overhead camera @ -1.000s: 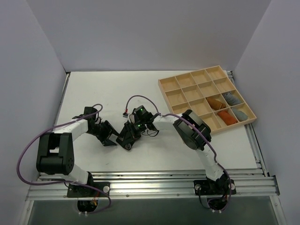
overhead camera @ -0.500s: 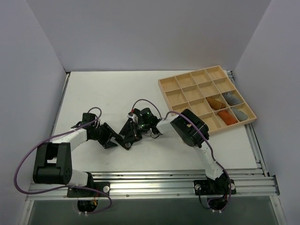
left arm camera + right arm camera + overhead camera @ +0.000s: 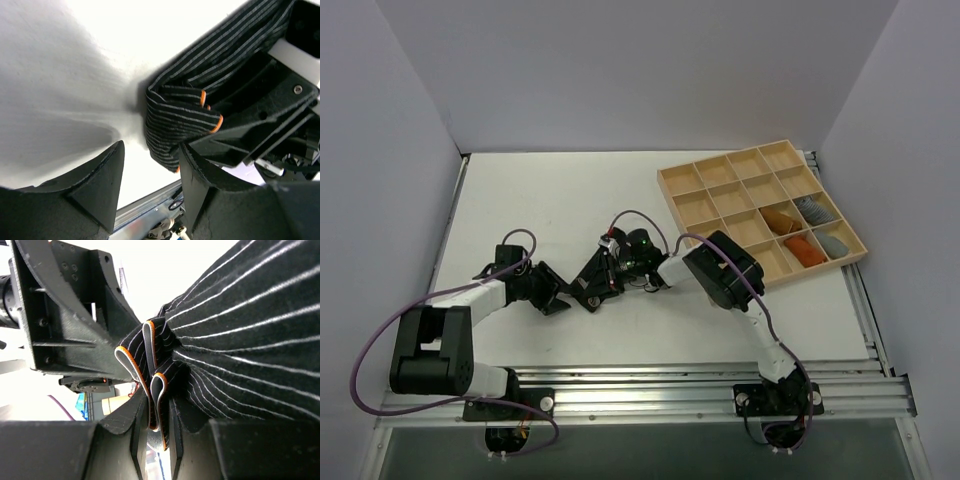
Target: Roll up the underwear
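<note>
— Can you read the underwear from overhead?
— Hardly; it's too small there, black against black, and I can't trace its outline. My right wrist feed cuts it off at the right edge, and its bunched folds cover the inner faces of the right pincer.

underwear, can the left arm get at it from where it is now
Probably yes: the left fingers are open and aimed at the bunched end of the underwear, with nothing in between. The right fingers pinch a fold close by, so room looks tight.
</note>
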Robot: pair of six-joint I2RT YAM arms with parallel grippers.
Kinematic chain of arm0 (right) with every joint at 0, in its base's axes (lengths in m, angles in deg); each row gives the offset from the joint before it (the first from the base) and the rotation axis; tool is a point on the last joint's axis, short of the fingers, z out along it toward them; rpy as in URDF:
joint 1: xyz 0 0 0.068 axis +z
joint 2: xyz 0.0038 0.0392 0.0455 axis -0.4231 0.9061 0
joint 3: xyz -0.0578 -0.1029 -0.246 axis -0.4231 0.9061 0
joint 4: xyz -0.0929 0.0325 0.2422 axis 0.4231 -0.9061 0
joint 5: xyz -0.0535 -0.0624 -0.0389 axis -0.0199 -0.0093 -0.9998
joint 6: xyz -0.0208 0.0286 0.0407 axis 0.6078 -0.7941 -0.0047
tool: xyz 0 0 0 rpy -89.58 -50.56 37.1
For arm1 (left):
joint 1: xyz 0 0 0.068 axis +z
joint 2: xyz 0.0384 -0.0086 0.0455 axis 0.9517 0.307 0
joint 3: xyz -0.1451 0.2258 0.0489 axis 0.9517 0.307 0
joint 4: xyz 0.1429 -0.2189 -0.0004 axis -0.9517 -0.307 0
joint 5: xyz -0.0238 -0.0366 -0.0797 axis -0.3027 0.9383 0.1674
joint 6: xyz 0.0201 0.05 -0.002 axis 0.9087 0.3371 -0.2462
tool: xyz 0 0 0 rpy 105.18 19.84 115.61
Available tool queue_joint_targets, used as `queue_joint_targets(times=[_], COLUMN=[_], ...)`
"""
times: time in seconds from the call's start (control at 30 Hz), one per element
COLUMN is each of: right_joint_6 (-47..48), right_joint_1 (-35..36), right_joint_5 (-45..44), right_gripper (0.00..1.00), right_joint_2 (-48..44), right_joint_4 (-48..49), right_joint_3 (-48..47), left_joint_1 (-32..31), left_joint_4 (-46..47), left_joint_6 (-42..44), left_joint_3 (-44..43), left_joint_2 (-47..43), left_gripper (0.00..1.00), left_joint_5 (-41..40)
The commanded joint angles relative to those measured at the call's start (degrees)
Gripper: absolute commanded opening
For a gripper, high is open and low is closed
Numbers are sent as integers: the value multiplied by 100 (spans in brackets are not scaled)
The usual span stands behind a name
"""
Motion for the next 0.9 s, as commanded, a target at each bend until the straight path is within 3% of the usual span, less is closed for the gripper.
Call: queue_joint_targets(times=[0.0,0.3,0.43,0.47,0.57,0.87], right_joint_6=[-93,-6,775,1003,1821,2647], right_joint_1=[-43,-34,-43,-43,-43,-17], right_joint_5=[89,89,-95,-165,-525,-1456], right_gripper=[0,0,1,10,25,38], right_joint_2=[79,114,0,-9,-62,-334], right_joint_4=[242,-65,-1100,-1756,-2929,-3923], right_joint_3=[-35,-141,-334,-500,-851,-1002], left_joint_1=[12,4,12,4,12,-5], left_joint_4=[491,738,739,686,370,-245], left_joint_6=[-111,-322,-331,-270,-164,117], left_joint_3=[-34,-130,-244,-288,-490,-833], left_joint_2=[164,648,823,867,1113,1711], left_gripper=[56,56,57,57,57,56], left_joint_5=[-142,-229,-247,-264,-309,-396])
